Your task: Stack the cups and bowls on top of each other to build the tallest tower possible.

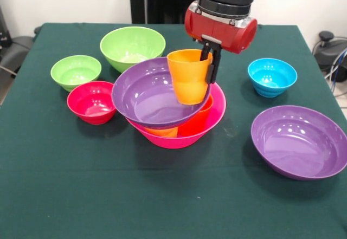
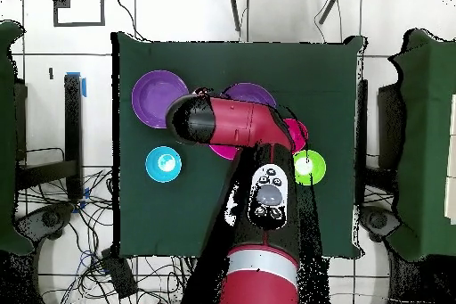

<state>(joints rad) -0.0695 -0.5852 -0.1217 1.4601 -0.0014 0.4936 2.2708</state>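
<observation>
My gripper (image 1: 207, 74) is shut on the rim of an orange cup (image 1: 187, 82) and holds it upright over the tower. The tower's base is the hot-pink bowl (image 1: 181, 137). A wide purple bowl (image 1: 149, 95) rests tilted in it, leaning left. Under the purple bowl, a red-orange cup (image 1: 198, 121) and another orange cup (image 1: 162, 132) lie inside the pink bowl. The held cup hangs at the purple bowl's right rim. The green cup is hidden. In the overhead view the arm (image 2: 223, 122) covers the gripper and most of the tower.
A medium light-green bowl (image 1: 133, 46), a small light-green bowl (image 1: 76, 71) and a red bowl (image 1: 92, 102) stand left of the tower. A blue bowl (image 1: 272, 76) and a second purple bowl (image 1: 299, 140) stand on its right.
</observation>
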